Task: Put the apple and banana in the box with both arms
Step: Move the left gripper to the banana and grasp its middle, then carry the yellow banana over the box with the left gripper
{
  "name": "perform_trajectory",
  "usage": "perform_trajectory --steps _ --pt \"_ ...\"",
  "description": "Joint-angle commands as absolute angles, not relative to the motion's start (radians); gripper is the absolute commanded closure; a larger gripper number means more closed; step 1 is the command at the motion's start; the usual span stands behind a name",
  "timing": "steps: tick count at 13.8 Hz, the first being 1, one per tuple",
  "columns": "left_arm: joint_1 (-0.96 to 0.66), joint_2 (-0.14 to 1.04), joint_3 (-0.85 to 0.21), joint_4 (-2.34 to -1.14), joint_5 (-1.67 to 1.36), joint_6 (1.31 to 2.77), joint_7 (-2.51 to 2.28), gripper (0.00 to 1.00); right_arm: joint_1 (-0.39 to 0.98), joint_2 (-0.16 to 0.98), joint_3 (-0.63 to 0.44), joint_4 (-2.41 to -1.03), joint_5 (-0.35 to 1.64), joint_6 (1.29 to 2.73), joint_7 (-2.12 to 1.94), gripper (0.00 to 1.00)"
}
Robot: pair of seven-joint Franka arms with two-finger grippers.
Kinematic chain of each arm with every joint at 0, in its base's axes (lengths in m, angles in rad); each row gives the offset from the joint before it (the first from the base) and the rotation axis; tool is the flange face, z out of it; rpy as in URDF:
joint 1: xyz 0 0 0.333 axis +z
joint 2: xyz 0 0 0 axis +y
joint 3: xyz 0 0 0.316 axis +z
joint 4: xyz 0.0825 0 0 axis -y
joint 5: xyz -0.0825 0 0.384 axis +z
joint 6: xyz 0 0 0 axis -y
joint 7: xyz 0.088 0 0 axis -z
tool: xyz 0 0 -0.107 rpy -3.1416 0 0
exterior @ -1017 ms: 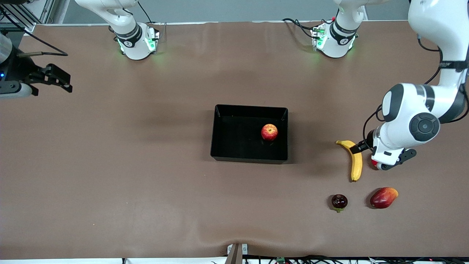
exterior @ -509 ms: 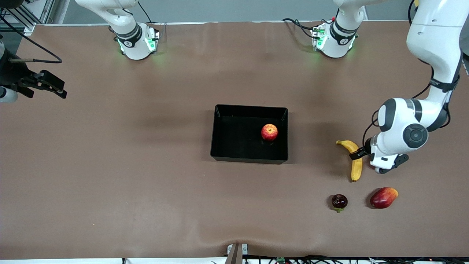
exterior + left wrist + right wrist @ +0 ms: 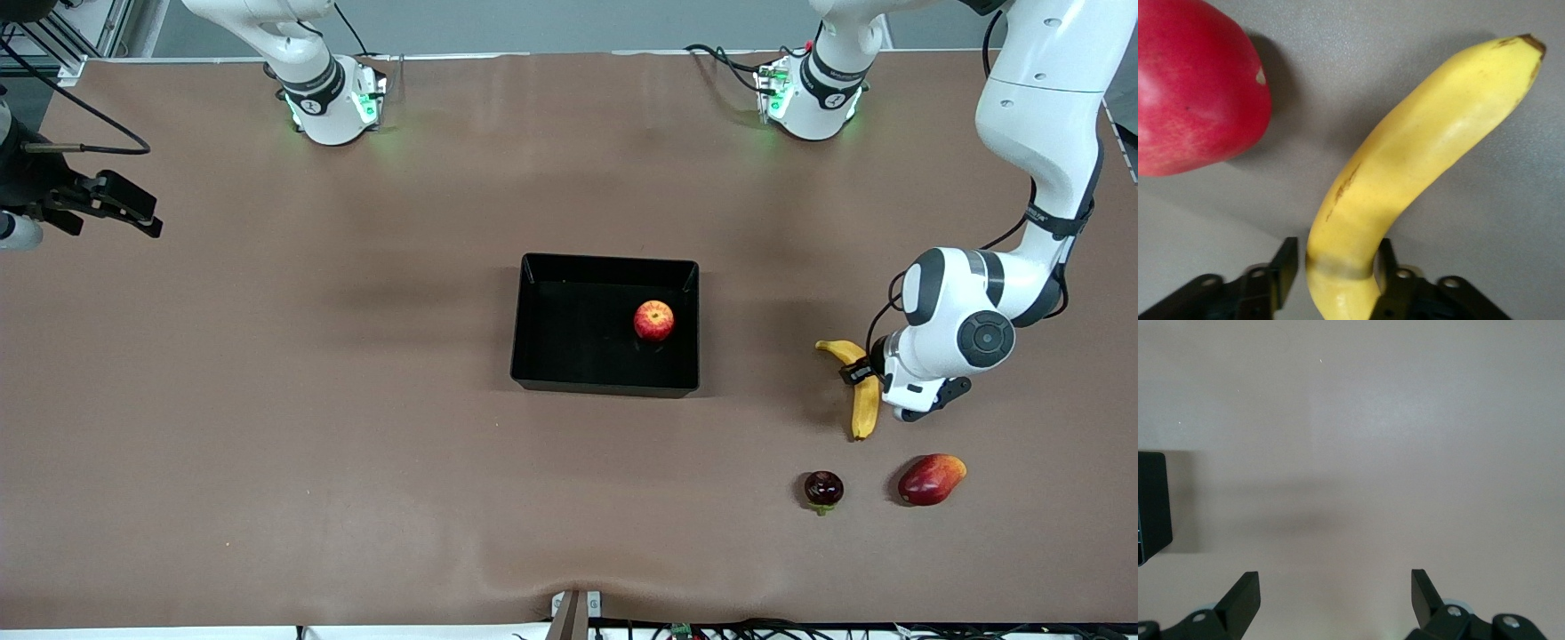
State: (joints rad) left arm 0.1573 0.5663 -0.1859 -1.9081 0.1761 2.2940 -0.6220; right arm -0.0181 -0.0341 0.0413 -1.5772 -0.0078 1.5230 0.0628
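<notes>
Brown matting covers your desk point(image 3: 356, 444), and the shallow glossy black plastic box point(image 3: 533, 329) at its centre already holds the small red-and-yellow streaked apple point(image 3: 653, 321). Your left gripper point(image 3: 861, 373) has its fingers closing around the curved yellow banana point(image 3: 864, 404) near one end, low against the desk toward the left arm's end. Your right gripper point(image 3: 120, 203) waits with fingers spread, well apart from the box.

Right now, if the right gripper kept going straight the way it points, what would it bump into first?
Probably just the bare table. The right gripper is open and points down at brown tabletop; the black box sits off to one side, not in its line.
</notes>
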Motion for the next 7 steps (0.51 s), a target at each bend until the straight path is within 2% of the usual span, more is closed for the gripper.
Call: perform_trajectory --steps 1,4,7 --pt "0.146 0.523 -0.201 -1.908 0.202 2.261 -0.707 1.0 -0.012 -0.025 0.041 -1.545 -0.003 1.467 0.068 0.0" --pt "0.045 0.428 -0.233 -1.867 0.202 2.069 -0.825 1.0 0.003 -0.025 0.046 -1.519 -0.015 1.424 0.075 0.0" --pt "-0.052 0.397 -0.328 -1.711 0.201 1.834 -0.977 1.0 -0.005 -0.026 0.043 -1.503 0.001 1.425 0.069 0.0"
